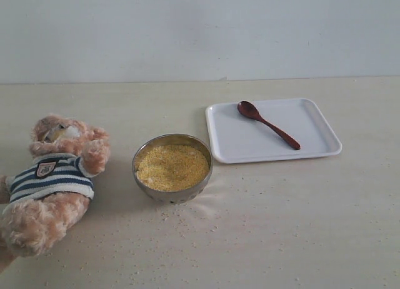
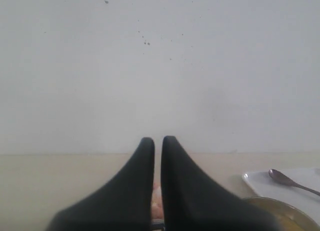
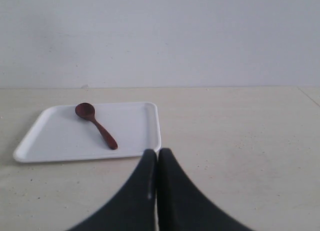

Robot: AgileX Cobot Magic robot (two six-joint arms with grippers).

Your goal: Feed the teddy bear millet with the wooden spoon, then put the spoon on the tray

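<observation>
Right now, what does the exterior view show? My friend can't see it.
A bear in a striped shirt lies at the left of a pale table. A steel bowl of millet sits mid-table, and a spoon lies on a white tray at right.

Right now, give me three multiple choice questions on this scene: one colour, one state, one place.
1. Shirt stripes of the teddy bear: A navy and white; B red and yellow; C green and black.
2. The left gripper and right gripper: A both open; B both shut, empty; C one open, one shut.
3. The wooden spoon lies: A on the teddy bear; B in the right gripper; C on the tray.
Answers: A, dark blue and white bands; B, jaws together with nothing between; C, it rests inside the tray's rim.
</observation>
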